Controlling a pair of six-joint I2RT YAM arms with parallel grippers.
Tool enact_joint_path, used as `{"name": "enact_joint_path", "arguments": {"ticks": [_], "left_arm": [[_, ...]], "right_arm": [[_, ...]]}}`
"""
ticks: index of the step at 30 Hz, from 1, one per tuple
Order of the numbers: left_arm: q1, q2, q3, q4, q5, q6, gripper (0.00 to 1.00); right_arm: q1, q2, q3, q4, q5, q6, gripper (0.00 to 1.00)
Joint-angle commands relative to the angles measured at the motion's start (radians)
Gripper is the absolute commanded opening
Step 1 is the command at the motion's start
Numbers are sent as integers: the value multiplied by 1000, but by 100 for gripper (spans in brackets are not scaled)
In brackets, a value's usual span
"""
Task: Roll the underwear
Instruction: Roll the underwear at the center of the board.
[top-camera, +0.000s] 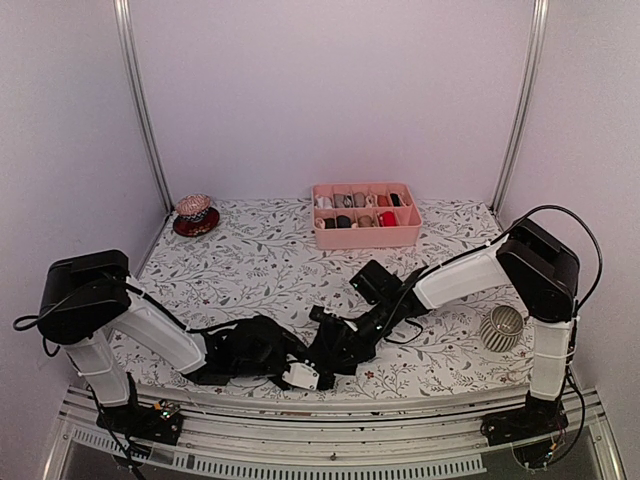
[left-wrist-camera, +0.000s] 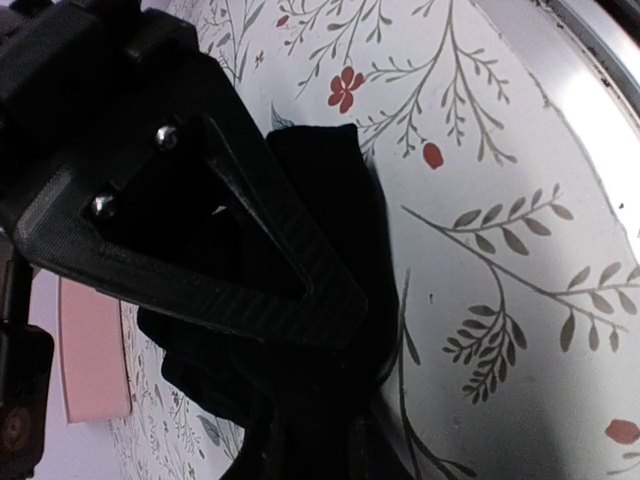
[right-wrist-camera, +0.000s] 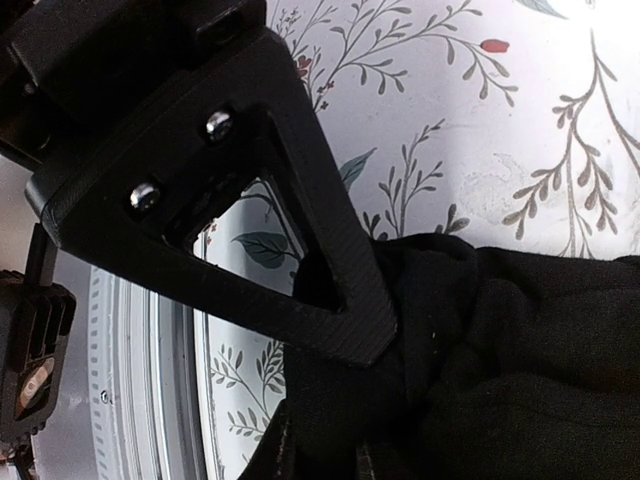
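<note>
At the far-left back corner of the bench (top-camera: 250, 262), a red dish (top-camera: 195, 226) holds a pinkish ball (top-camera: 194, 207). Nearer the front edge, the left tool (top-camera: 258, 352) lies low, its tip near the middle of the underwear (top-camera: 335, 345) — a crumpled black heap at the front middle of the bench, between the two arms. From the left wrist, one black finger (left-wrist-camera: 300, 290) rests across the dark fabric. Its partner is out of sight, so I cannot tell whether that tool is parted or clamped. Behind the heap, near the back wall, stands a pink divided tray (top-camera: 365, 236) with small bundles in its compartments. The right tool (top-camera: 368, 325) reaches down into the heap. Its wrist view shows one finger (right-wrist-camera: 345, 300) with fabric bunched at its tip — again I cannot tell whether it grips. Far right, a ribbed grey object (top-camera: 501, 327) sits beside the right arm.
</note>
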Motion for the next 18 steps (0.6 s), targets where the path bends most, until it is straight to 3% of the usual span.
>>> {"name": "enact_joint_path", "arguments": {"ticks": [1, 13, 18], "left_arm": [[-9, 16, 6, -73, -7, 0, 13], [15, 37, 164, -462, 56, -85, 17], [63, 49, 275, -654, 155, -151, 17]], "right_arm": [[2, 19, -32, -76, 97, -11, 18], [4, -378, -210, 22, 376, -2, 63], [8, -525, -265, 60, 597, 17, 68]]}}
